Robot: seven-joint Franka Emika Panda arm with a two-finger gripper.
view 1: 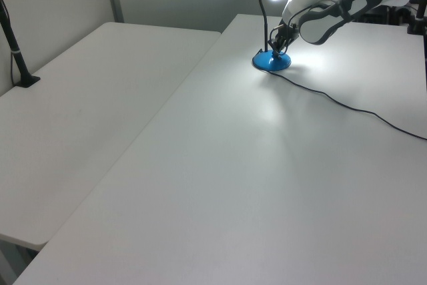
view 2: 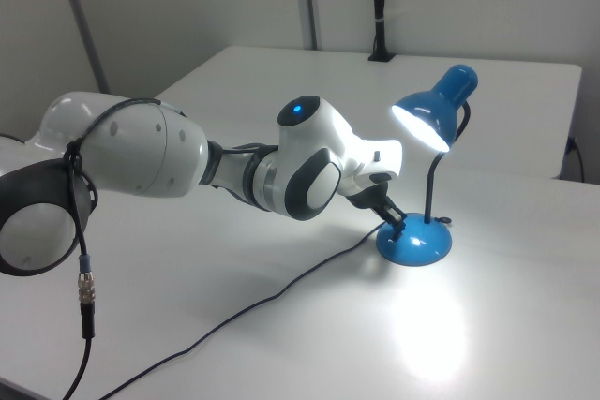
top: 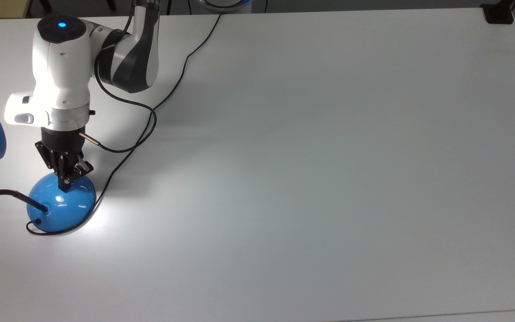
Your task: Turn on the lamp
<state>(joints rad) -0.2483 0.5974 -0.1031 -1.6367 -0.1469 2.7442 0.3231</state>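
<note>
1. Blue and shiny, the lamp (top: 61,205) sits at the top view's left edge of the white table (top: 306,156). Its shade (view 2: 433,111) glows, and a bright patch lies on the table beside the base.
2. Black and thin, the gripper (top: 66,182) rests its tip on the dome, about where the switch seems to be. Its fingers look pressed together, holding nothing.
3. Pushing harder could click the switch again and kill the light, or slide the base.
4. Pulling away sideways could snag the thin cord (top: 105,185) or bump the bendy neck (view 2: 432,189).
5. No brand or writing can be read anywhere.
</note>
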